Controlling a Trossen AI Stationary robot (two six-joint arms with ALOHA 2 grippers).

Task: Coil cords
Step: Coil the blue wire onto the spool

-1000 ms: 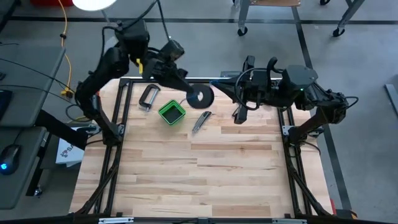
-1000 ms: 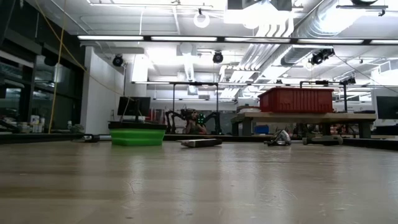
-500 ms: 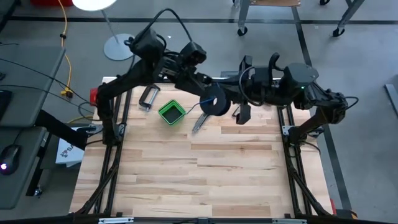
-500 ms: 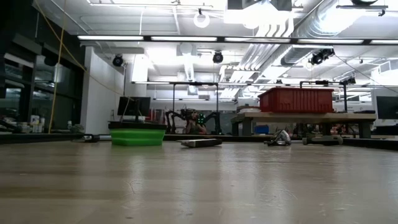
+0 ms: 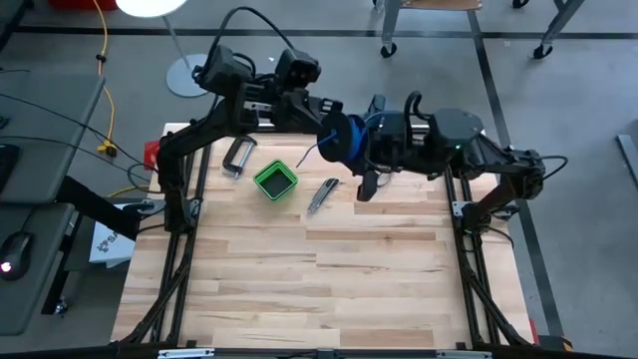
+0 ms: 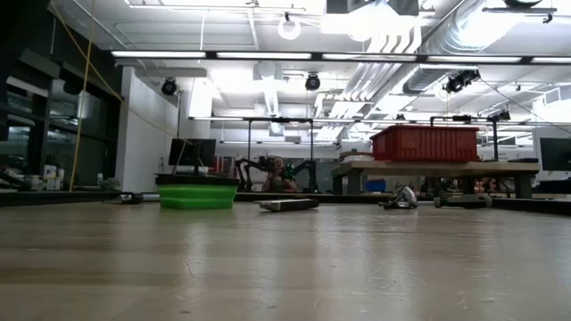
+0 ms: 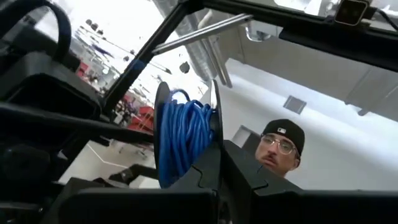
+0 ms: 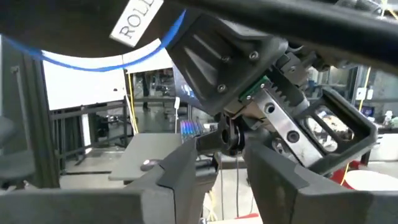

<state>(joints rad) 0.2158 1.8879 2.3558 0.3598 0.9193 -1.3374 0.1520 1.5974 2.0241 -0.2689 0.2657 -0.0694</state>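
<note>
Blue wire wound on its small round dark spool (image 5: 339, 137) sits pinched in my left gripper (image 5: 335, 128), lifted; right gripper (image 5: 366, 185) part-open beside it. I judge winding next: catch the loose end.

Wooden surface (image 5: 329, 279), pale planks, black frame rails along its sides. Green box (image 5: 275, 180) near the far left part, open top; seen as a low green tub (image 6: 197, 196) in the low view. Metal clamp (image 5: 237, 157) lies just beyond the box, apart from it. Folding knife (image 5: 321, 194) lies flat to the right of the box, near but not touching. Yellow cable (image 5: 103, 60) runs over the floor left of the surface. Red bin (image 6: 425, 143) sits on a bench in the room behind. Person with cap and glasses (image 7: 281, 146) shows in the left wrist view.
</note>
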